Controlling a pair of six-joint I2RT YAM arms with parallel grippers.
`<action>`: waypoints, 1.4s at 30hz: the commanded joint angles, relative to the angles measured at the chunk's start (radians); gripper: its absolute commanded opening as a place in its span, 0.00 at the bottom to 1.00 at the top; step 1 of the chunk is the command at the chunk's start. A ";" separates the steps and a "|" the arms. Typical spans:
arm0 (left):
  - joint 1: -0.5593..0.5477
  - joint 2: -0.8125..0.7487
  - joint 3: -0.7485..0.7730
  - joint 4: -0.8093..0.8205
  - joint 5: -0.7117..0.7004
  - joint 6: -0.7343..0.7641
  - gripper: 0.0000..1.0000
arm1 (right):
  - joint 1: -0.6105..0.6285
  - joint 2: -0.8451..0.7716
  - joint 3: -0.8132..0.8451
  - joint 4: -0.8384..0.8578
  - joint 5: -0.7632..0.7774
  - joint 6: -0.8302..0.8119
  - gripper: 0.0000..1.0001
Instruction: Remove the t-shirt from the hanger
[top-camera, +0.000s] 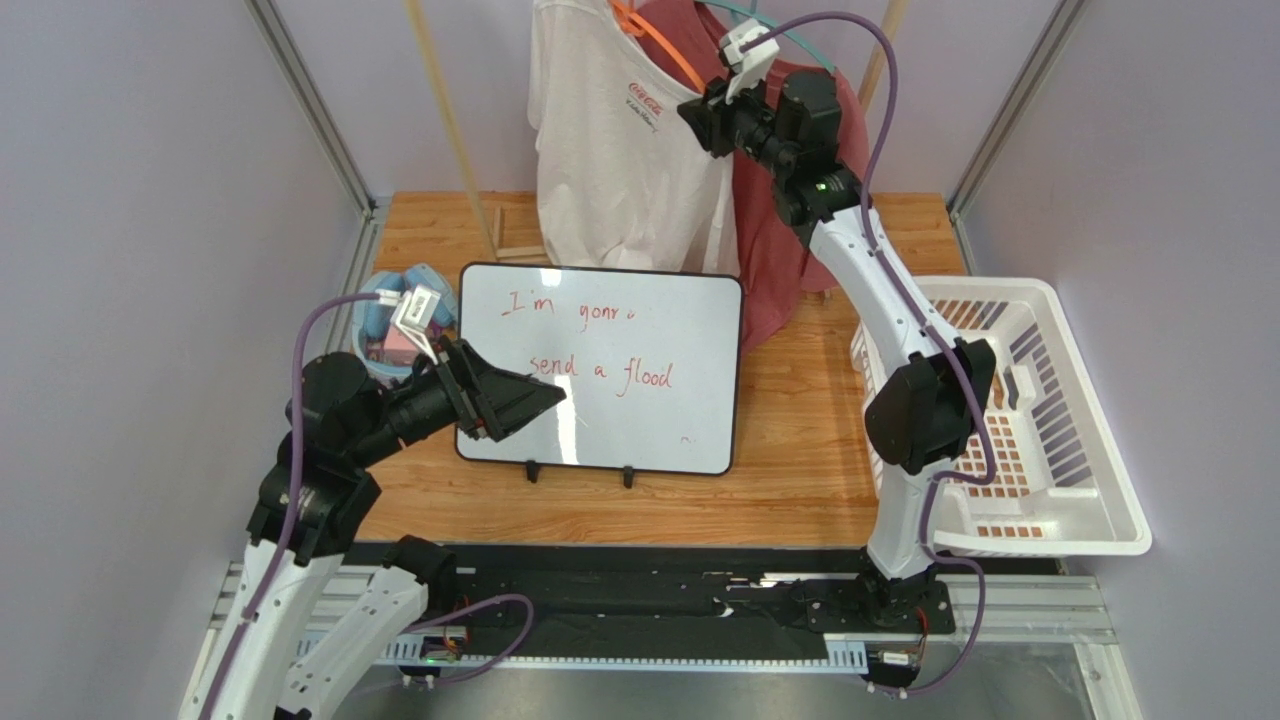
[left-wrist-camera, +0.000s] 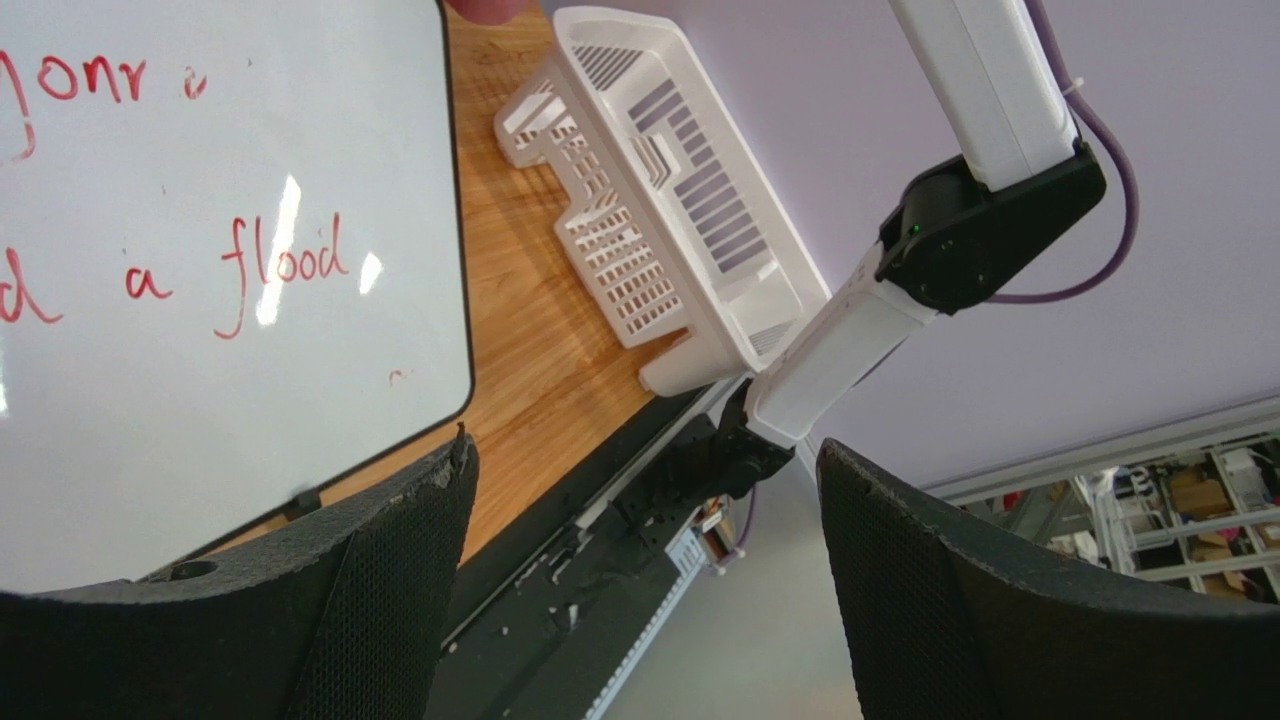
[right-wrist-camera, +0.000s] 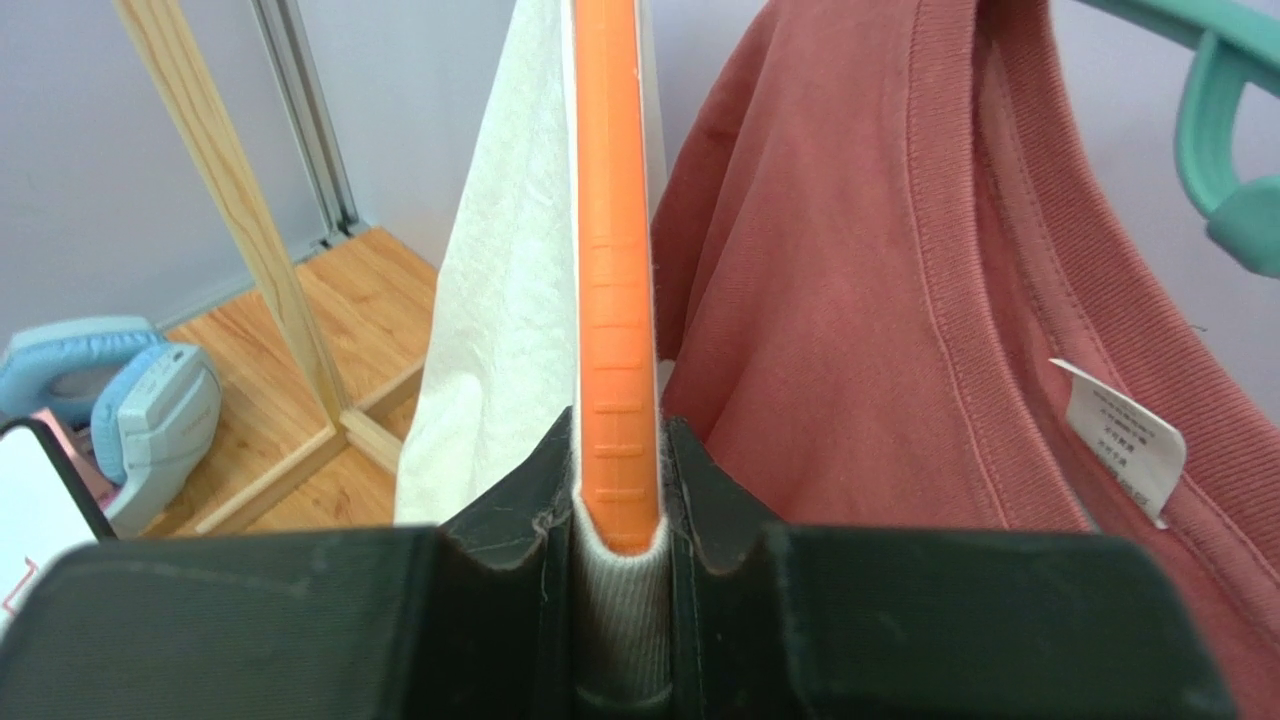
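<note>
1. The white t-shirt (top-camera: 616, 150) is hanging on the orange hanger (top-camera: 661, 45) at the far side of the table, by the wooden rack (top-camera: 443, 120). A red t-shirt (top-camera: 769, 285) is hanging just to its right on a teal hanger (top-camera: 751, 33).
2. The right claw (top-camera: 706, 117) is reaching up high between the two shirts. In the right wrist view it is squeezing narrow on the orange hanger. A bit of ribbed white cloth, which looks like the shirt's neck, is sitting under the hanger between the fingers.
3. I think it is gripping there so the hanger is not swinging when the shirt gets pulled.
4. The left claw (top-camera: 526, 398) is hanging wide open and is holding nothing. It is high on the near left, over the whiteboard (top-camera: 601, 360).
5. I think it is waiting out of the way, ready to come and tug the shirt.
6. A white basket (top-camera: 1052, 420) is sitting on the right. The shirt may be going in there, but that is only my guess.
7. The white shirt is not off its hanger yet, so the job is only starting.
</note>
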 joint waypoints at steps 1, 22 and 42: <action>0.001 0.059 0.069 0.079 0.035 0.012 0.87 | -0.025 -0.044 -0.032 0.282 -0.050 0.090 0.00; 0.001 0.059 -0.014 0.142 0.054 -0.033 0.86 | -0.043 0.058 -0.195 1.026 -0.312 0.976 0.00; 0.001 0.062 -0.011 0.162 0.066 -0.043 0.86 | -0.045 0.082 -0.250 1.168 -0.381 1.235 0.00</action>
